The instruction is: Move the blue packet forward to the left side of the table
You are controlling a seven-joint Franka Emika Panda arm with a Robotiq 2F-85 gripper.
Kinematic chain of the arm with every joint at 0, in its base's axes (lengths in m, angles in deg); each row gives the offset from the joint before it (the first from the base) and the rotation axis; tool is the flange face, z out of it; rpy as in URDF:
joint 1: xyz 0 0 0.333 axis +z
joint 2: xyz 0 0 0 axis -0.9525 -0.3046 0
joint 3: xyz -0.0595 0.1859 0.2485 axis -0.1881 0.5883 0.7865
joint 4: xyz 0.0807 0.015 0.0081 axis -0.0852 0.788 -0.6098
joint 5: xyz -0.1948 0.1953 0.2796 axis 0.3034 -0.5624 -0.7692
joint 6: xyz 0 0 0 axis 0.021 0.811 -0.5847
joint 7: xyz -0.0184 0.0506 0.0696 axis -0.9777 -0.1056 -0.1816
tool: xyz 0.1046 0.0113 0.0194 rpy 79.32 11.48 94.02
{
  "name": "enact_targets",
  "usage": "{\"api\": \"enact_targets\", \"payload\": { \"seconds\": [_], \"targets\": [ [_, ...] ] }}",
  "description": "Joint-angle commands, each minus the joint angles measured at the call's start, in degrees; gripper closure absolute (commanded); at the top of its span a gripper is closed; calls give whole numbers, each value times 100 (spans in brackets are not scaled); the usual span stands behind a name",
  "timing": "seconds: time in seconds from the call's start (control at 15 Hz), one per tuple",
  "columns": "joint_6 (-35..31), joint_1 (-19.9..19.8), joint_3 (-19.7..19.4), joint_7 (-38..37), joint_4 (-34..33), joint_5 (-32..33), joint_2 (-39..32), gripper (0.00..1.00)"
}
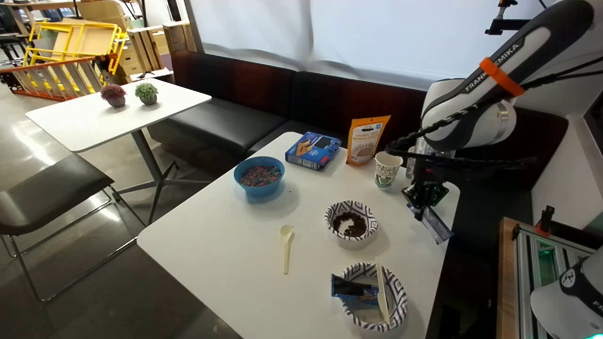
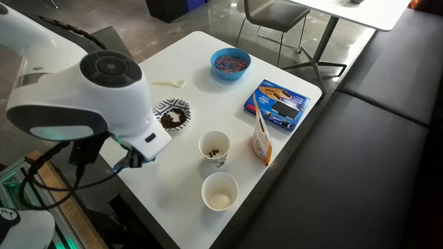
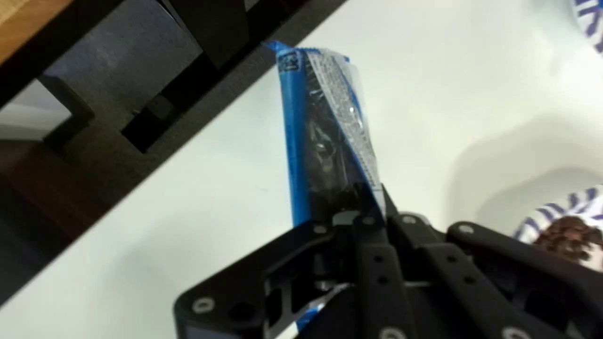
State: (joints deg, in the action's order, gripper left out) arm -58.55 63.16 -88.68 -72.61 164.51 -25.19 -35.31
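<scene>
1. Black gripper [image 3: 370, 219], its fingers pinching the blue packet [image 3: 325, 141] near an edge of the white table [image 3: 212, 197].
2. Two patterned bowls [image 1: 351, 206]: one, with brown bits [image 1: 360, 225], stands between that packet and a spoon [image 1: 286, 252]; the other holds another packet [image 1: 349, 287] and a pale utensil [image 1: 382, 294].
3. Two cups [image 2: 218, 162], one orange pouch [image 1: 366, 141], one blue box [image 1: 312, 149], one blue bowl [image 1: 260, 190] of coloured bits [image 1: 260, 176].

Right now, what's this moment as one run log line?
gripper: closed on blue packet; packet: far end overlaps edge of white table in wrist view; table contact: cannot tell; release: not yet
</scene>
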Motion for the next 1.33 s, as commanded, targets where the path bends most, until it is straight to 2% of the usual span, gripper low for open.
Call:
{"api": "enact_targets", "payload": {
  "seconds": [0.0,0.07,0.13,0.2,0.27,0.4,0.73,0.8,0.87,1.27],
  "targets": [
    [-171,444,355,127,-53,-104,557,100],
    [-275,620,476,278,410,-297,1071,100],
    [-193,830,565,462,359,-590,1177,100],
    [213,1083,597,696,-46,-975,975,100],
    [-2,769,503,286,-18,-427,767,100],
    [18,904,567,237,-22,-486,872,99],
    [19,796,476,275,-22,-474,800,100],
    [-76,792,567,23,-145,-329,652,100],
    [-126,848,587,-29,-306,-467,555,100],
    [292,1177,1000,-1154,-1961,-668,-285,100]
  ]
}}
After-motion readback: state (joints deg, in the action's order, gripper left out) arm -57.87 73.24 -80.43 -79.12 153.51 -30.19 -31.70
